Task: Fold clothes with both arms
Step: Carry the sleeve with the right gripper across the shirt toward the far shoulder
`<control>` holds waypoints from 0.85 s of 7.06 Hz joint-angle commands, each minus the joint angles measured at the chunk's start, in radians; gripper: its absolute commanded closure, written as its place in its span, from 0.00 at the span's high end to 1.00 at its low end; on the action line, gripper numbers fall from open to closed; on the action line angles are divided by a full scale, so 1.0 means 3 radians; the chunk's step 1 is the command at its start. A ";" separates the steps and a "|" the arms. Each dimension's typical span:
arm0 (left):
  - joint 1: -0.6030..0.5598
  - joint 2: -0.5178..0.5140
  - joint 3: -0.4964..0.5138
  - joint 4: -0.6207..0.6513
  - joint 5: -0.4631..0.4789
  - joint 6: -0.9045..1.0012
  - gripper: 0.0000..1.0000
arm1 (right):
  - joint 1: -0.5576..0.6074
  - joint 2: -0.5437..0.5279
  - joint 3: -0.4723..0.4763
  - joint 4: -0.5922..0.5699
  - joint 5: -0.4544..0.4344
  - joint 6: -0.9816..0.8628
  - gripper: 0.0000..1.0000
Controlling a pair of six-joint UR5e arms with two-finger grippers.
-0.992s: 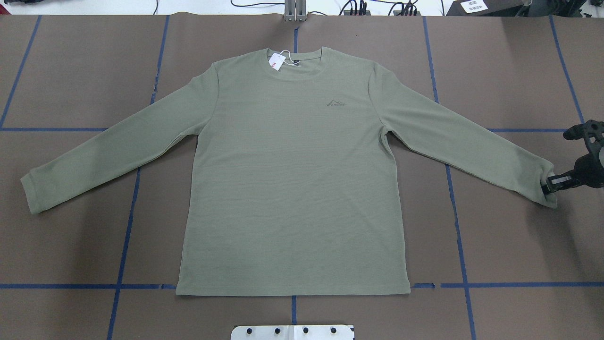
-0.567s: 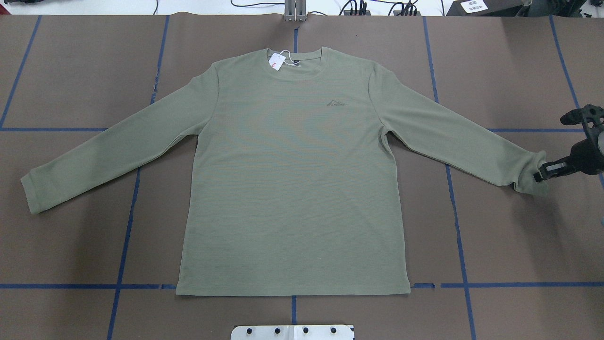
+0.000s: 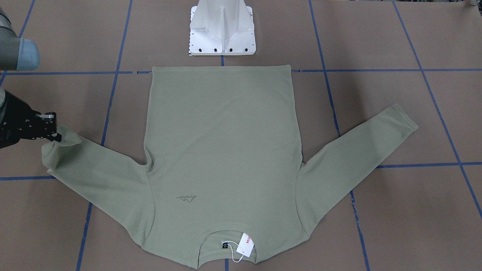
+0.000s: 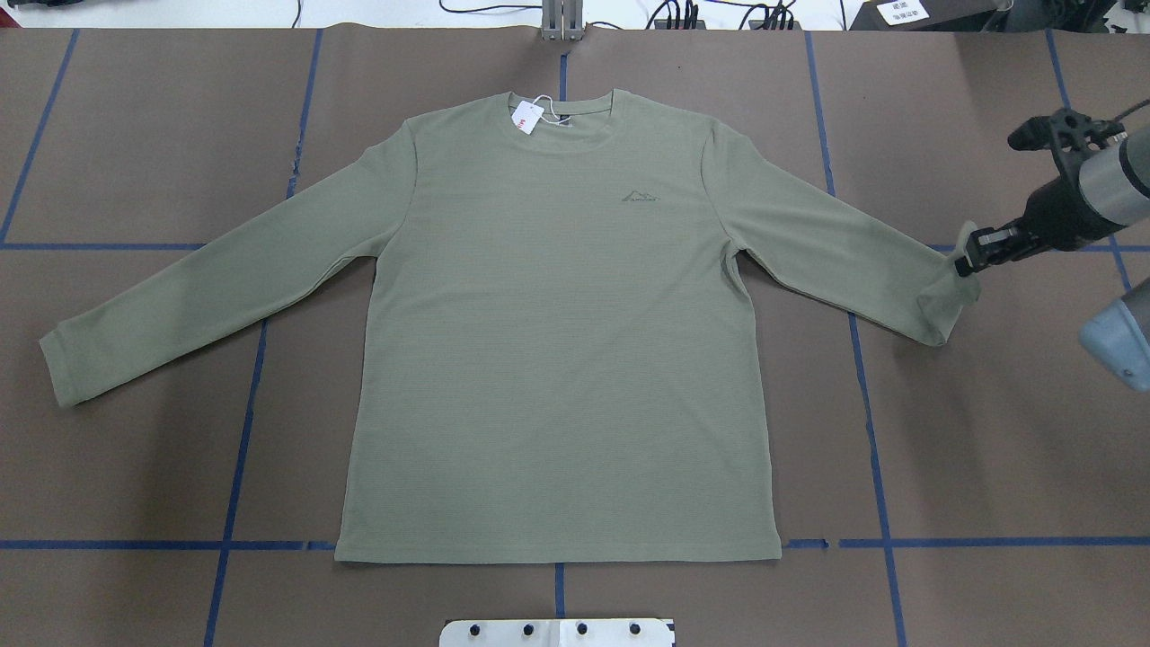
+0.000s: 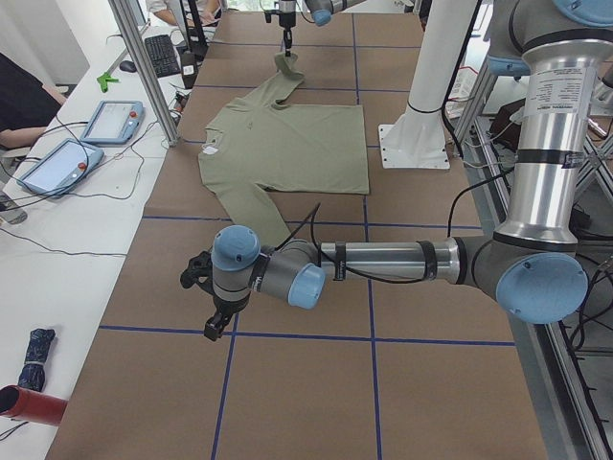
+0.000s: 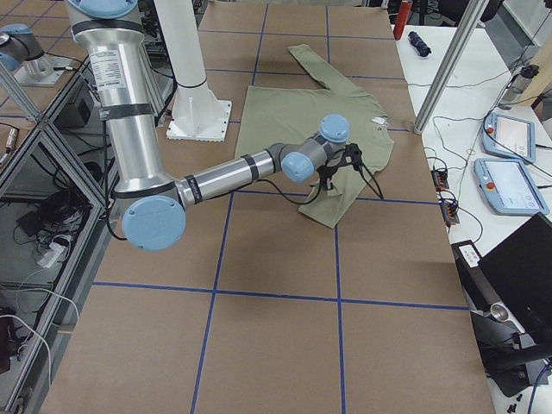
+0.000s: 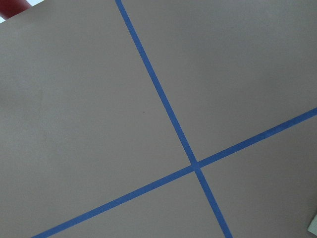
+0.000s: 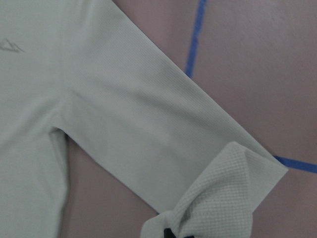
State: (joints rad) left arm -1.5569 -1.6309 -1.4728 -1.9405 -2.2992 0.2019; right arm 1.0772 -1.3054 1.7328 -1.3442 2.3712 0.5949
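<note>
Here, one sleeve cuff [image 4: 948, 292] is held pinched in the closed right black two-finger gripper [image 4: 968, 259].
The sage-green long-sleeved knit shirt [image 4: 557, 359] is spread flat, front up, on the middle of the brown paper-covered table [image 4: 135, 135]; only the sleeve end on the robot's right is raised and curled over. The left black gripper [image 5: 213, 324] is seen above bare table beyond the other sleeve; whether it is open or closed cannot be told.
</note>
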 commanded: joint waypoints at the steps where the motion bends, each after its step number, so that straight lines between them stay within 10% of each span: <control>1: 0.0000 -0.0004 -0.0005 0.0000 -0.0001 -0.0003 1.00 | -0.0128 0.0830 -0.0038 -0.0611 0.0001 0.0128 0.00; 6: 0.0000 -0.0004 0.0016 0.0000 0.0004 -0.0003 1.00 | -0.0643 0.2248 -0.1055 -0.0262 -0.0202 0.0556 0.00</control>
State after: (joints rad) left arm -1.5570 -1.6343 -1.4687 -1.9405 -2.2984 0.2005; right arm 0.9424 -0.7086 1.4791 -1.4830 2.3438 0.7066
